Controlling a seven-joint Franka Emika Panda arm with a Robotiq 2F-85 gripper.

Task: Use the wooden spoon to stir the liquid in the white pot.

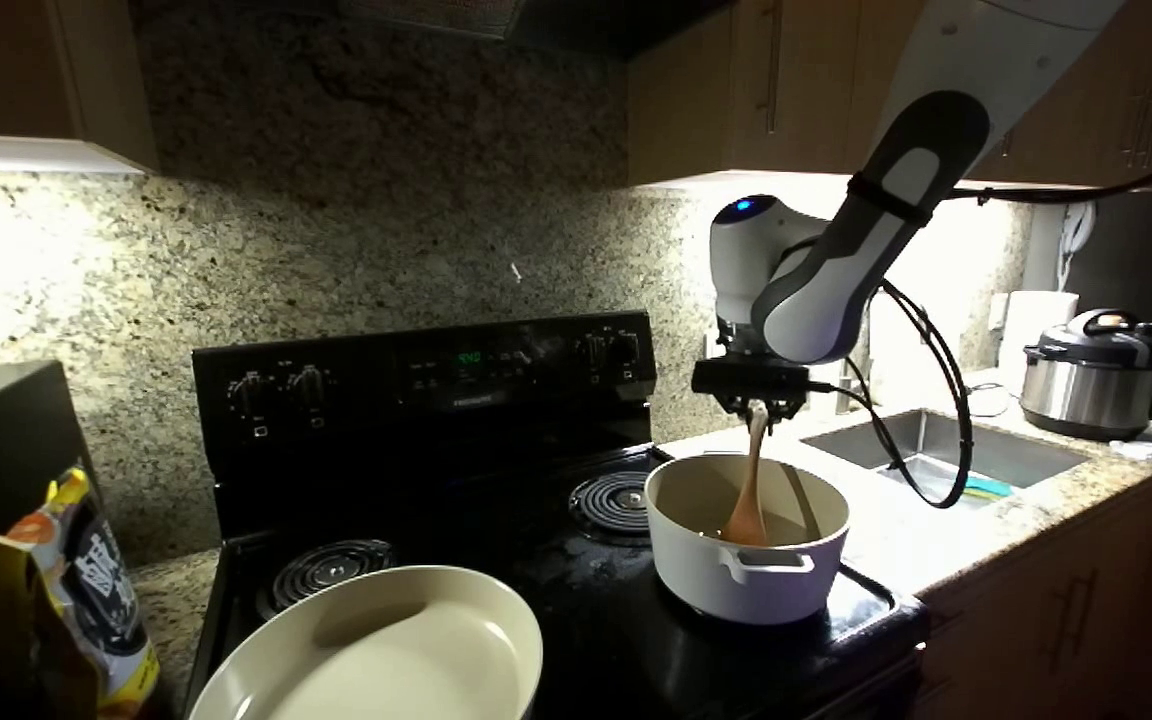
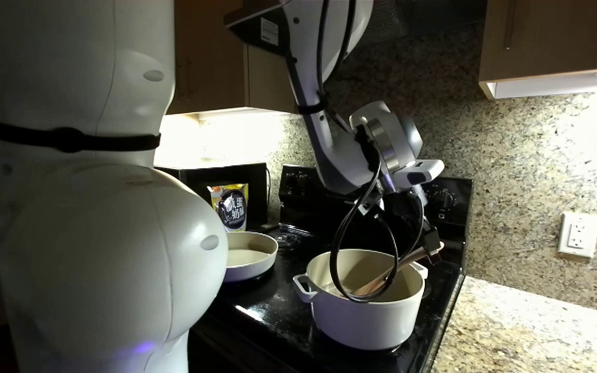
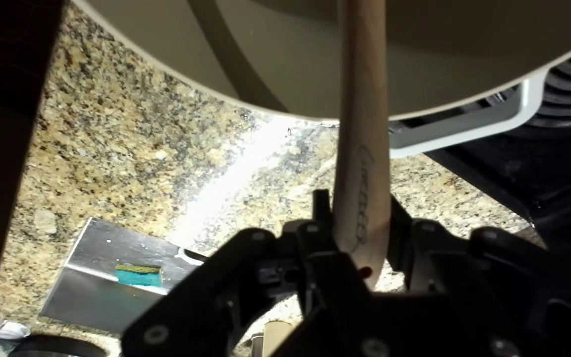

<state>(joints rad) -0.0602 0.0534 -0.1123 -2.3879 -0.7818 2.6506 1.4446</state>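
Stovetop [image 1: 596,630]: gripper [image 3: 361,223] holds 1 wooden spoon [image 1: 749,510] in white pot [image 1: 736,592].

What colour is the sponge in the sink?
The rectangular sponge is teal with a yellow-green edge, clearest in the wrist view.

In an exterior view, a cream oval dish [image 1: 406,655] sits on the stove [image 1: 576,600] at seven o'clock; a printed bag [image 1: 99,592] stands at eight, a steel cooker [image 1: 1094,385] at three; a sponge [image 1: 988,487] lies in the sink [image 1: 996,452] toward four.
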